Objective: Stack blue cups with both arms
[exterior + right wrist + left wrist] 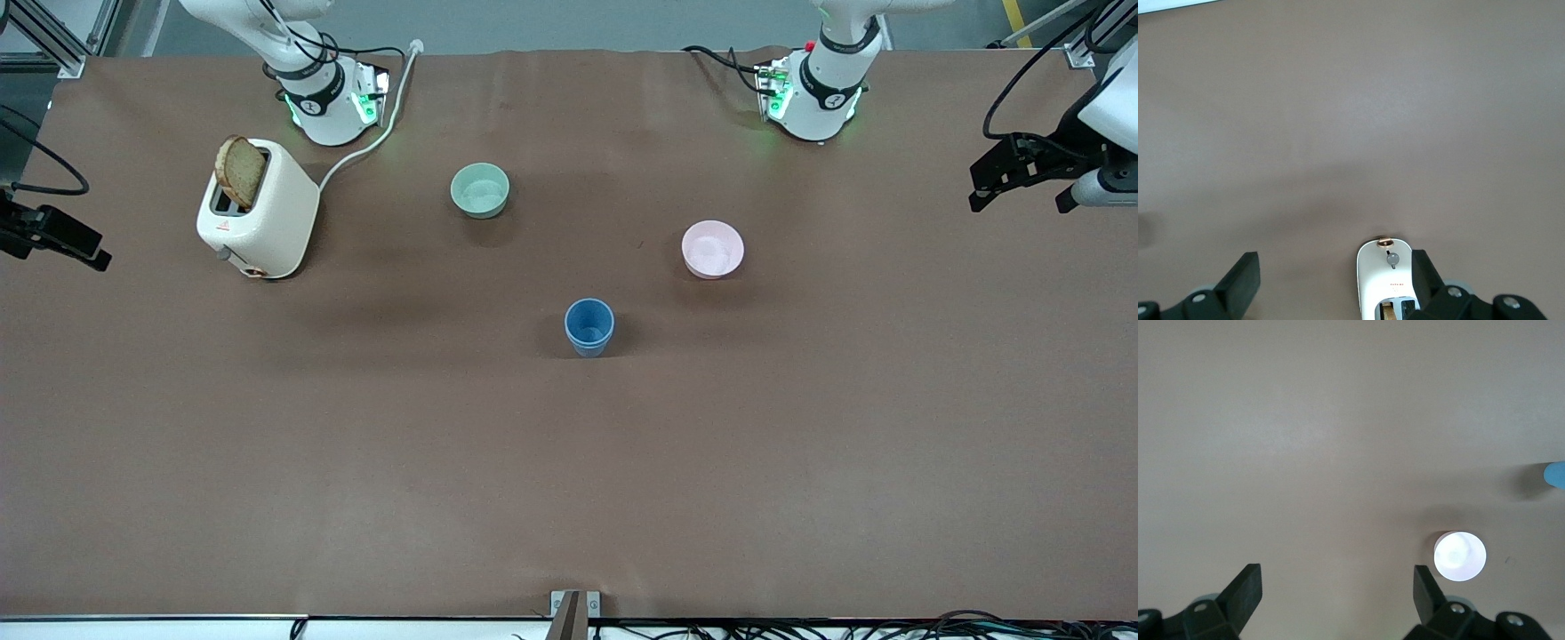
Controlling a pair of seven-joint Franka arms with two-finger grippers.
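Observation:
A single blue tumbler shape (589,326) stands upright near the middle of the table. A line under its rim looks like one blue cup nested in the other, and no separate second blue cup shows. Its edge also shows in the left wrist view (1555,475). My left gripper (1021,197) hangs open and empty over the left arm's end of the table, well away from the cups; its fingers are wide apart in the left wrist view (1336,587). My right gripper (62,238) is open and empty over the right arm's end, beside the toaster (1335,273).
A pink bowl (712,249) sits between the cups and the left arm's base, also in the left wrist view (1459,556). A mint-green bowl (480,190) sits farther back. A white toaster (258,209) holding a bread slice (240,171) stands near the right arm's base (1385,283).

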